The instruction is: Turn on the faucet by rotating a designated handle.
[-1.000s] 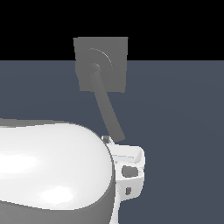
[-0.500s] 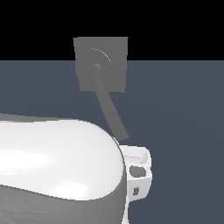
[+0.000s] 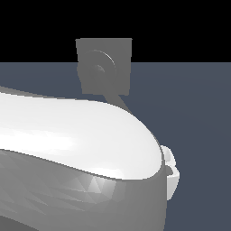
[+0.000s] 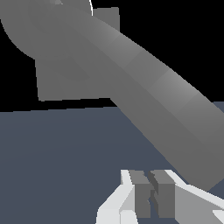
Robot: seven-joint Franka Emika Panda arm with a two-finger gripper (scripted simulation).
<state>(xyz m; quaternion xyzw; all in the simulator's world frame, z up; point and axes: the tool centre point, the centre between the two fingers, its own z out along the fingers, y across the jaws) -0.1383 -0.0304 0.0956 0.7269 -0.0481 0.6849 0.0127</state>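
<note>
wrist view: gripper (image 4: 151, 197) closed, empty; dark blue-grey floor (image 4: 57, 148), black backdrop (image 4: 175, 43).

Arm (image 3: 67, 149) now hiding handle (image 3: 118, 100)

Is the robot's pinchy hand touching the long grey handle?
Cannot tell. In the wrist view the shut gripper sits just beside the handle tip, with no clear gap or contact. In the exterior view the white arm hides the spot.
</note>
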